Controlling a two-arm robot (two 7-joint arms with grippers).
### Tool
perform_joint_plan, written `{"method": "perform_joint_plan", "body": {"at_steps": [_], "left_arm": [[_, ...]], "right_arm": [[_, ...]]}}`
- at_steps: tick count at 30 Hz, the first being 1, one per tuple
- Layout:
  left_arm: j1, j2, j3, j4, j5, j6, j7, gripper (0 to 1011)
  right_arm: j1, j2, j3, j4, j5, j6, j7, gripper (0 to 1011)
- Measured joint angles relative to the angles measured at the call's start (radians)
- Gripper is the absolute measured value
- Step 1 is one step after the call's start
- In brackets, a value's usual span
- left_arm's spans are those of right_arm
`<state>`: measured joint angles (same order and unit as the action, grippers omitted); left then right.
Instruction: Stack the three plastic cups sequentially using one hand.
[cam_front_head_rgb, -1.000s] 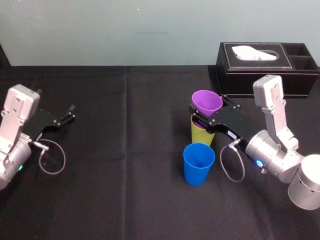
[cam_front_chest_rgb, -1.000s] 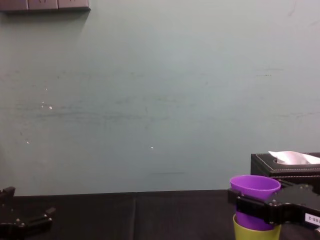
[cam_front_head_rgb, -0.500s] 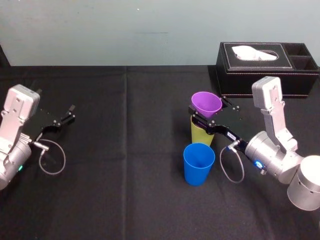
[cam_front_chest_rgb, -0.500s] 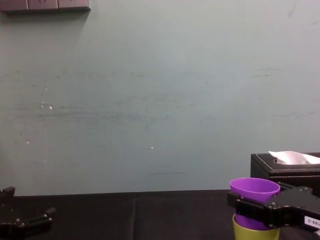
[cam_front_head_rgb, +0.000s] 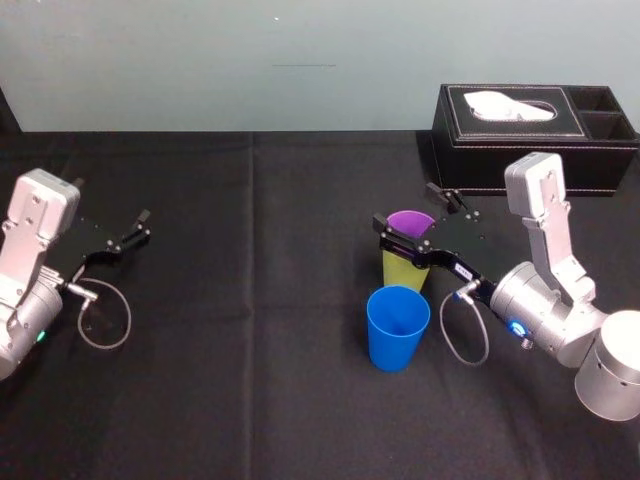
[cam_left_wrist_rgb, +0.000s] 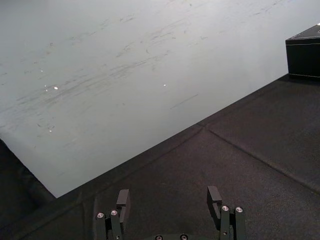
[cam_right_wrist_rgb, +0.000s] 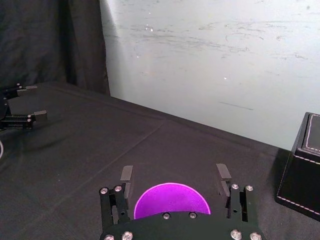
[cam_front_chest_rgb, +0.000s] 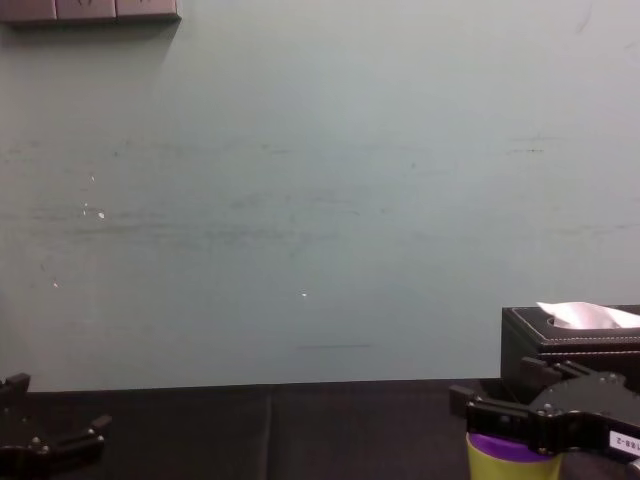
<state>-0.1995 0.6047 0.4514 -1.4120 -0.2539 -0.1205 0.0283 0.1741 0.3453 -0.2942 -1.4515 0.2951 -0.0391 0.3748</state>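
**Change since half a second ago.** The purple cup (cam_front_head_rgb: 409, 221) is no longer riding high above the yellow-green cup (cam_front_head_rgb: 400, 270). It is now sitting deep inside it, with only a purple rim showing above the green lip. The right pincer (cam_front_head_rgb: 405, 205) is hovering at much the same height as before.

**Right pincer.** Its fingers are standing apart on either side of the purple rim, not visibly clasping it and holding nothing.

**Left pincer** (cam_front_head_rgb: 143, 226). It is resting parked at the left of the worktop (cam_front_head_rgb: 250, 300), fingers spread and empty.

**Blue cup** (cam_front_head_rgb: 397, 327). It is standing upright on its own, just in front of the nested pair and nearer the robot.

**Tissue box** (cam_front_head_rgb: 530, 130). It is sitting at the far right of the worktop, behind the cups.

**View differences.** The head view is showing all three cups. The right wrist view is showing the purple cup (cam_right_wrist_rgb: 171, 200) from above, between the parted fingers (cam_right_wrist_rgb: 127, 176), with the yellow-green one hidden beneath. The chest view is showing the pair from the side, a thin purple band (cam_front_chest_rgb: 505, 447) over the green.
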Motion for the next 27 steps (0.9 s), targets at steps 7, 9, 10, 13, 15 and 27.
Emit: {"method": "perform_joint_plan", "body": {"at_steps": [7,9,10,13,15,27], "left_arm": [[0.000,0.000,0.000,0.000,0.000,0.000,0.000,1011],[0.000,0.000,0.000,0.000,0.000,0.000,0.000,1011],[0.000,0.000,0.000,0.000,0.000,0.000,0.000,1011],[0.000,0.000,0.000,0.000,0.000,0.000,0.000,1011],[0.000,0.000,0.000,0.000,0.000,0.000,0.000,1011],[0.000,0.000,0.000,0.000,0.000,0.000,0.000,1011]], "right_arm": [[-0.018,0.011,0.010,-0.043,-0.001,-0.011,-0.001,1000],[-0.029,0.022,0.016,-0.068,-0.002,-0.016,-0.001,1000],[-0.029,0.022,0.016,-0.068,-0.002,-0.016,-0.001,1000],[-0.055,0.044,0.030,-0.108,-0.002,-0.021,0.000,1000],[-0.070,0.056,0.038,-0.128,0.000,-0.022,0.003,1000],[-0.278,0.162,0.159,-0.280,0.047,-0.035,0.004,1000]]}}
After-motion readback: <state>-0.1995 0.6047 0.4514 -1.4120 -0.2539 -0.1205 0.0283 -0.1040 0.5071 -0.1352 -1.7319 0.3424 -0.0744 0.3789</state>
